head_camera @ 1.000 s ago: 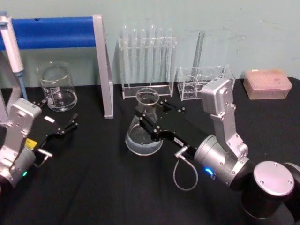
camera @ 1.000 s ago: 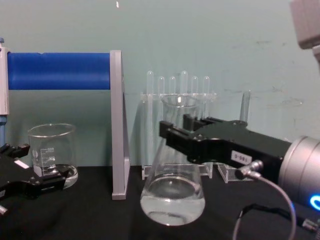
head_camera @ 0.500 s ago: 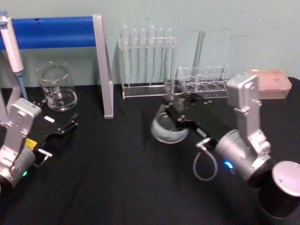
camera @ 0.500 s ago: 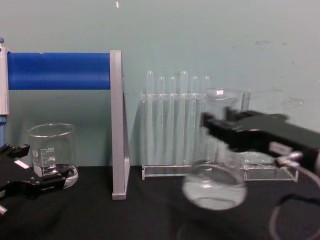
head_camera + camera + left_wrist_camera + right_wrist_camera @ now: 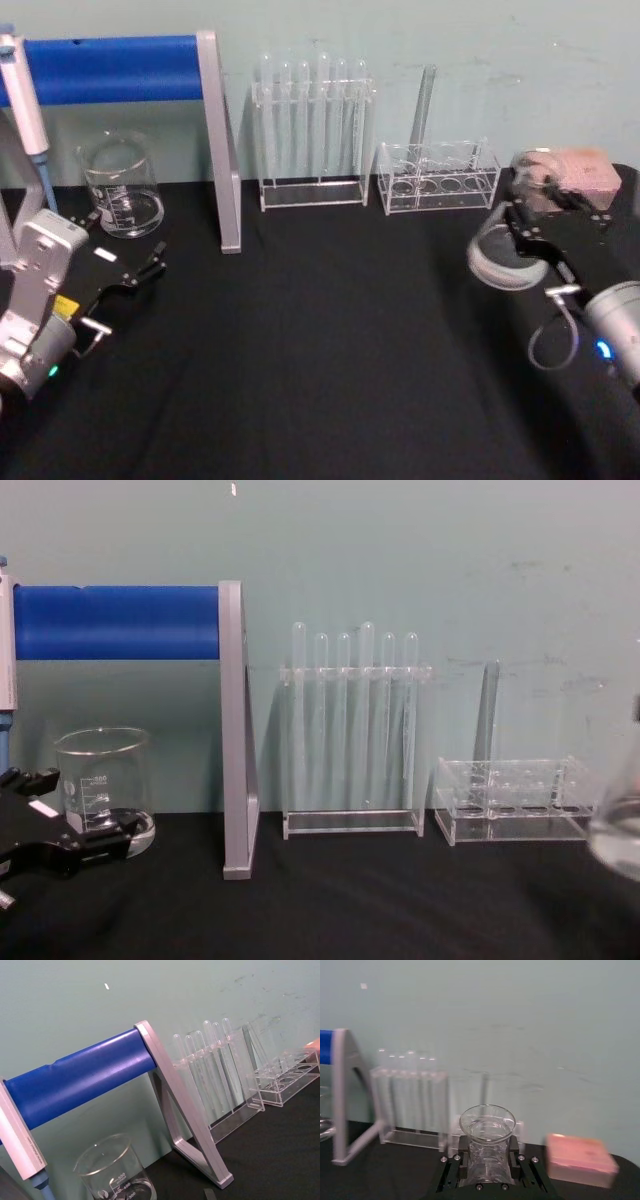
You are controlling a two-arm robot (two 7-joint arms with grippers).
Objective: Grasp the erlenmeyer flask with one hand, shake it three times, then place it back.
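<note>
1. At the right edge of the black desk (image 5: 300,380): right gripper (image 5: 528,212), closed around the neck of the erlenmeyer flask (image 5: 497,262).
2. Flask held up off the desk top and tilted, with the wide base swung toward the desk's middle and the flared rim toward the back right corner.
3. In the right wrist view, black fingers (image 5: 463,1150) pressed against either side of the glass neck, just under the rim, with the flask's open mouth facing the camera.
4. In the chest view, the flask's pale rounded base at the far right, level with the low rack and nearer the camera than it.
5. Some clear liquid is inside the flask.
6. Just behind the flask, in the desk's back right corner: a pink box (image 5: 582,178).
7. Along the desk's back edge, from left to right:
   - a glass beaker (image 5: 120,188) with white marks
   - a stand with a blue bar (image 5: 110,68) and a grey upright
   - a tall clear rack (image 5: 315,140) of test tubes
   - a low clear rack (image 5: 437,180) with one long tube (image 5: 425,105) upright in it
8. Near the desk's left edge, in front of the beaker and apart from it: left gripper (image 5: 140,268), well above the desk, fingers spread with a gap between them, nothing held.
9. Middle of the desk between the two grippers: bare black cloth.
</note>
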